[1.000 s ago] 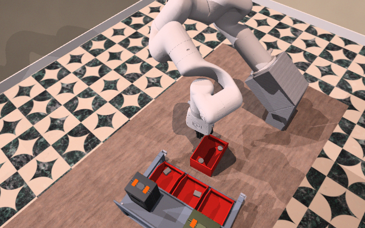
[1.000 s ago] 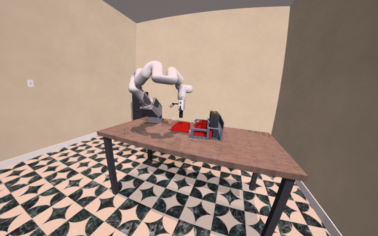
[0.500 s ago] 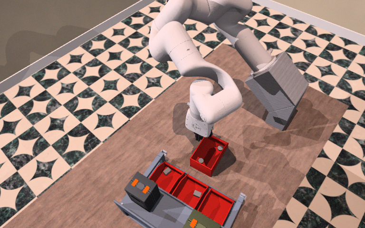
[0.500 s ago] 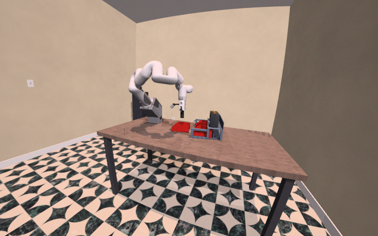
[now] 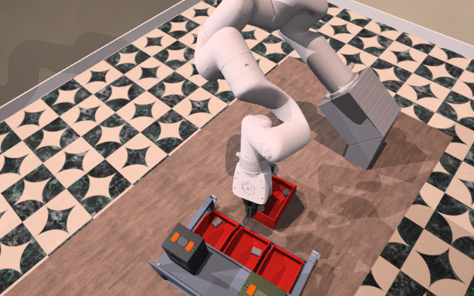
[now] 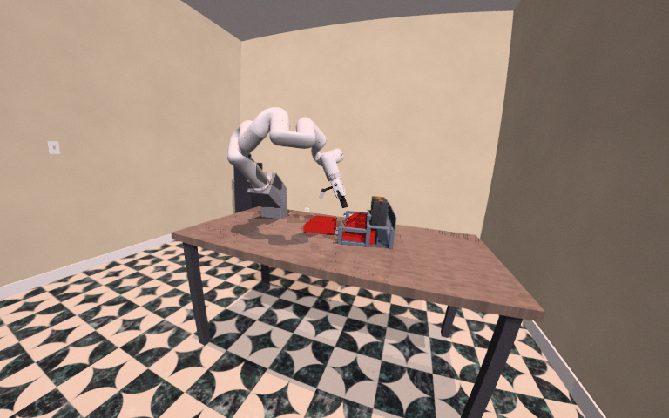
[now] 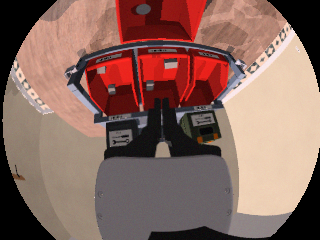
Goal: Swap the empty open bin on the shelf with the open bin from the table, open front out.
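Neither bin's swapped yet. Hand (image 5: 249, 211) (image 6: 343, 204) (image 7: 161, 106) is clenched on nothing, up in the air near the shelf (image 5: 307, 270) (image 6: 367, 236) (image 7: 82, 96); fingers together make a slim probe, which I'd guess suits reaching in among the bins, but they'd have to part to pinch a wall. Seen from the top: empty bin (image 5: 283, 266) (image 7: 206, 92) sits in the right-hand slot, open front facing far, toward the arm. Front lip is there to stop it sliding out, so it likely needs lifting or tipping clear first; its rear runs in toward the upper board (image 5: 223, 270), so little headroom for a straight lift. Filled bin (image 5: 274, 223) (image 6: 320, 225) (image 7: 155, 31) stands on the worktop (image 5: 139, 223) (image 6: 434, 266) (image 7: 60, 100) just beyond the shelf, with loose round parts (image 5: 286, 192) (image 7: 143, 9) inside. Keep it near level later or those roll out the front. Green case (image 5: 263, 287) (image 7: 200, 125) rests on the board by that slot; don't knock it. Set the empty down well apart from the filled one.

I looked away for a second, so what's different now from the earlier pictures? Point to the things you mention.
The hand (image 5: 250, 217) (image 6: 343, 205) (image 7: 161, 106) moved toward the shelf (image 5: 307, 270) (image 6: 367, 239) (image 7: 80, 90) and tilted. It took hold of nothing. The bins and cases look unmoved.
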`<state>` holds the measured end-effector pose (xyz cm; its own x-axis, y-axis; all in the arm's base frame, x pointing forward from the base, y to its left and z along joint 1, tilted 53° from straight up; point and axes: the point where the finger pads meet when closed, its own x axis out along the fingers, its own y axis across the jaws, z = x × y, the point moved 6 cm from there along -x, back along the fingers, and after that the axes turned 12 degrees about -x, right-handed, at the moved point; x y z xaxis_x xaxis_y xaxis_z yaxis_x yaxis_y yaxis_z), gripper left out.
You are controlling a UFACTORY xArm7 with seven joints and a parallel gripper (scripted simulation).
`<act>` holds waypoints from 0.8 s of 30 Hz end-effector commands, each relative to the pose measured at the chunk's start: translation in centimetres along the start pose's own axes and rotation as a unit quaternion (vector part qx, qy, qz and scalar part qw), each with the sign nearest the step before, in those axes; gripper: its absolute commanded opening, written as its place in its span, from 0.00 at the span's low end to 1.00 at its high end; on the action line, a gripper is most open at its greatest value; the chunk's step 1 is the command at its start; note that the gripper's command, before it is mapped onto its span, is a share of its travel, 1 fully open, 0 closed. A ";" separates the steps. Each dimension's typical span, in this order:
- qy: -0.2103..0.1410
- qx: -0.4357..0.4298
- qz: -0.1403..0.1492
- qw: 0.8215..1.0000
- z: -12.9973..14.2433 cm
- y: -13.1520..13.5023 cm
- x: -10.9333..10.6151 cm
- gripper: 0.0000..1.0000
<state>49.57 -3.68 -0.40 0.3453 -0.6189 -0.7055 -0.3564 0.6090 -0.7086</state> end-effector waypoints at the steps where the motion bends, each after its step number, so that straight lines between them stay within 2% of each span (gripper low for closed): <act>1: -0.081 -0.018 0.023 0.996 4.3 0.8 1.3 0.00; 2: -0.081 -0.018 0.023 0.996 4.3 0.8 1.3 0.00; 3: -0.108 -0.028 0.036 0.993 5.8 1.3 1.5 0.00; 4: -0.108 -0.028 0.036 0.993 5.8 1.3 1.5 0.00; 5: -0.135 -0.041 0.051 0.989 7.4 1.9 1.6 0.00; 6: -0.135 -0.041 0.051 0.989 7.4 1.9 1.6 0.00; 7: -0.160 -0.055 0.067 0.983 8.9 2.7 1.6 0.00; 10: -0.160 -0.055 0.067 0.983 8.9 2.7 1.6 0.00; 12: -0.206 -0.090 0.103 0.969 11.9 4.5 1.4 0.00; 14: -0.206 -0.090 0.103 0.969 11.9 4.5 1.4 0.00; 15: -0.225 -0.110 0.123 0.960 13.1 5.6 1.2 0.00; 16: -0.225 -0.110 0.123 0.960 13.1 5.6 1.2 0.00; 17: -0.242 -0.132 0.144 0.950 14.3 6.8 0.9 0.00; 18: -0.242 -0.132 0.144 0.950 14.3 6.8 0.9 0.00; 19: -0.256 -0.156 0.165 0.940 15.3 8.1 0.6 0.00; 20: -0.256 -0.156 0.165 0.940 15.3 8.1 0.6 0.00; 21: -0.266 -0.181 0.186 0.928 16.1 9.4 0.3 0.00; 22: -0.266 -0.181 0.186 0.928 16.1 9.4 0.3 0.00; 24: -0.275 -0.235 0.227 0.904 17.0 12.2 -0.3 0.00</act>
<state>59.44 8.74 -6.71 0.5011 -0.0477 -0.8641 -0.7429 0.4883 -0.4578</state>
